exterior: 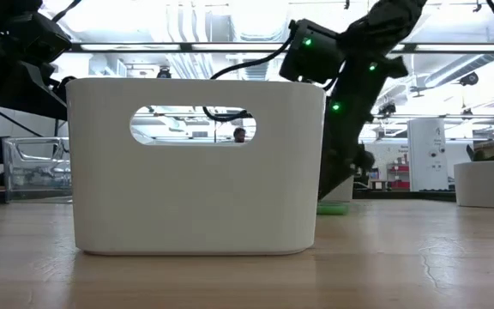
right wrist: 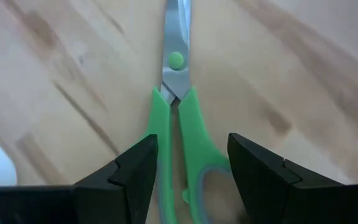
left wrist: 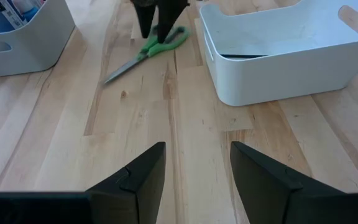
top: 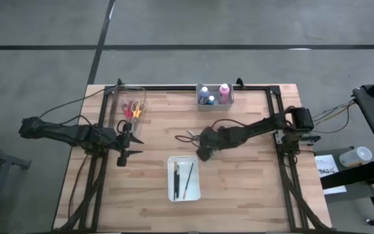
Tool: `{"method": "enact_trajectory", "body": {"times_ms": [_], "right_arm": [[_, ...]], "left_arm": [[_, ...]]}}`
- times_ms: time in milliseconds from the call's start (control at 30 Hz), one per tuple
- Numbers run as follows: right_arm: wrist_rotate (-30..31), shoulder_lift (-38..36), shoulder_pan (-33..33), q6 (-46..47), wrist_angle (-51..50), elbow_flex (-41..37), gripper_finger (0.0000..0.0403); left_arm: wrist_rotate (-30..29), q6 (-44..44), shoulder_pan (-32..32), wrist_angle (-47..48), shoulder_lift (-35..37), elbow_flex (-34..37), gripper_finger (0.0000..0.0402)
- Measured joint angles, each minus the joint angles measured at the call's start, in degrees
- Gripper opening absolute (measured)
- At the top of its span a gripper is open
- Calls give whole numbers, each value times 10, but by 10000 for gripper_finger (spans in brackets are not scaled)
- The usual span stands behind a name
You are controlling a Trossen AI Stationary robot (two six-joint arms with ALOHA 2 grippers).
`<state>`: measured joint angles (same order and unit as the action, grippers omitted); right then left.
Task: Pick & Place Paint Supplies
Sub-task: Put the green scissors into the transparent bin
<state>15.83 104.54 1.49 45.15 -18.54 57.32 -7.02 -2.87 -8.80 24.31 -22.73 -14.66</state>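
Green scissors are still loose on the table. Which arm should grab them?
Right. The right gripper hangs open directly over the green scissors, fingers straddling the handles. The left gripper, also open, waits farther off by the clear bin.

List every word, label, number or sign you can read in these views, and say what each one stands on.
No text can be read here.
Paper sheet off the table's right edge: dark printing, too small to read.
Bottles in the grey bin: labels too small to read.
Printed item in that bin, left wrist view: too blurred to read.
Green scissors, white tray, clear bin: no markings visible.
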Motion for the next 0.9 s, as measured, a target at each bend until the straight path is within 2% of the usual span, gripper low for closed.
{"method": "enact_trajectory", "body": {"times_ms": [200, 367, 467, 733, 900], "right_arm": [[-44, 31, -41, -50, 86, 1, 193], [-54, 53, -72, -95, 181, 1, 193], [-67, 65, -91, -139, 203, 13, 193], [-139, 151, -128, -193, 209, 118, 193], [-174, 199, -131, -244, 176, 197, 193]], "left_arm": [[0, 0, 0, 0, 0, 0, 188], [0, 0, 0, 0, 0, 0, 188], [0, 0, 0, 0, 0, 0, 188], [0, 0, 0, 0, 0, 0, 188], [0, 0, 0, 0, 0, 0, 188]]}}
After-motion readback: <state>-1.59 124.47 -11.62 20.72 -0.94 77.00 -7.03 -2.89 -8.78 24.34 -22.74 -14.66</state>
